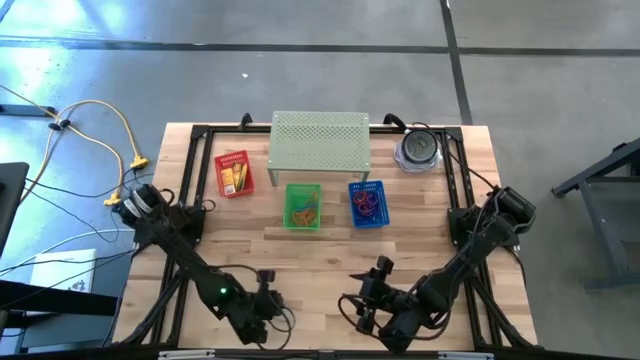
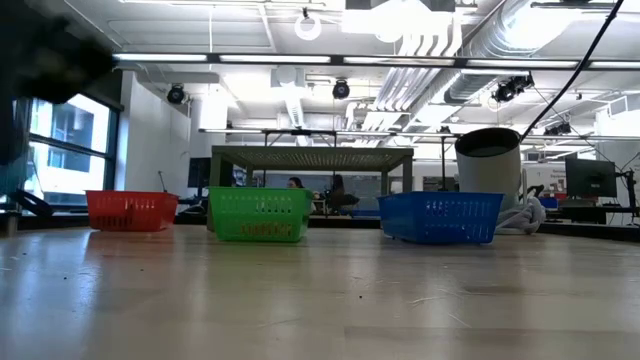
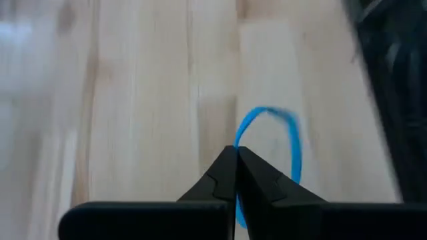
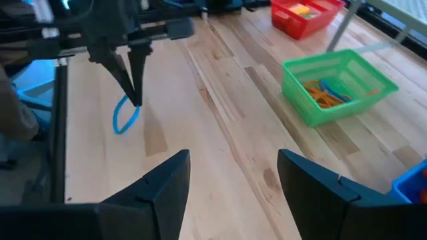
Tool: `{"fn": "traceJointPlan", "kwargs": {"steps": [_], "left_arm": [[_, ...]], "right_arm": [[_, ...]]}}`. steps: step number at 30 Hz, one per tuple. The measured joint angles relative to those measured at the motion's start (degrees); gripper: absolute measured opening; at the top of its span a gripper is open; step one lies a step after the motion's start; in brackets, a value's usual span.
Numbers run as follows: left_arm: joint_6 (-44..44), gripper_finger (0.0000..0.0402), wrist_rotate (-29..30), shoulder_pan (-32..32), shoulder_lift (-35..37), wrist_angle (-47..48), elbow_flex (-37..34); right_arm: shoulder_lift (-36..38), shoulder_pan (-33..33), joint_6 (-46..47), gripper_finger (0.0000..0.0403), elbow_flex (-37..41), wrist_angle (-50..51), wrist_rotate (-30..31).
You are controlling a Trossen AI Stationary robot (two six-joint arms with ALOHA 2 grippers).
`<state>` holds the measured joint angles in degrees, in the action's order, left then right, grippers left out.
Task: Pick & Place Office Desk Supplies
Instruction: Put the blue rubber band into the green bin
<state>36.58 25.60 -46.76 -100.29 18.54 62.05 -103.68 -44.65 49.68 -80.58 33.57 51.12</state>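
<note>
- While the left tool (image 3: pixel 236 155) pinched the blue loop (image 3: pixel 277 157) shut near the counter's (image 1: pixel 330 250) front edge, lifting straight up seemed wisest.
- Right tool (image 4: pixel 230 175) waited open nearby.

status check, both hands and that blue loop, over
Left hand shut on blue loop, low over bare wood. Right hand open, waiting at table's near edge. Green basket ahead, path clear.
</note>
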Motion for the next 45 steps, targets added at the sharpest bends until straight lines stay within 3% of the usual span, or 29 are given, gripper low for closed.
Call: {"fn": "traceJointPlan", "kwargs": {"steps": [5,10,14,23,32,37,45], "left_arm": [[-7.4,0.0,0.3,2.8,0.0,3.7,7.9],[-9.6,0.0,1.2,7.9,0.3,16.4,17.3],[-13.4,0.0,2.9,14.1,2.3,25.1,20.8],[-17.1,0.0,-2.7,32.4,4.7,33.6,20.5],[-21.7,0.0,-12.4,46.9,4.7,29.0,13.3],[-22.2,0.0,-16.6,50.5,4.7,20.2,7.1],[-22.3,0.0001,-16.9,51.2,4.7,18.3,6.0]], "right_arm": [[0.0,-0.7,-3.5,0.0215,0.0,-2.8,-0.3],[0.0,-2.3,-5.1,0.0215,0.0,-4.0,1.6],[0.0,-4.1,-5.1,0.0215,0.0,-4.1,3.8],[0.0,-6.3,-5.0,0.0215,0.0,-4.0,4.5],[0.0,-6.5,-5.0,0.0215,0.0,-3.6,4.3],[-0.9,-6.7,-5.7,0.0215,0.0,-3.3,4.2],[-1.7,-6.4,-7.5,0.0215,0.0,-3.4,4.3]]}}
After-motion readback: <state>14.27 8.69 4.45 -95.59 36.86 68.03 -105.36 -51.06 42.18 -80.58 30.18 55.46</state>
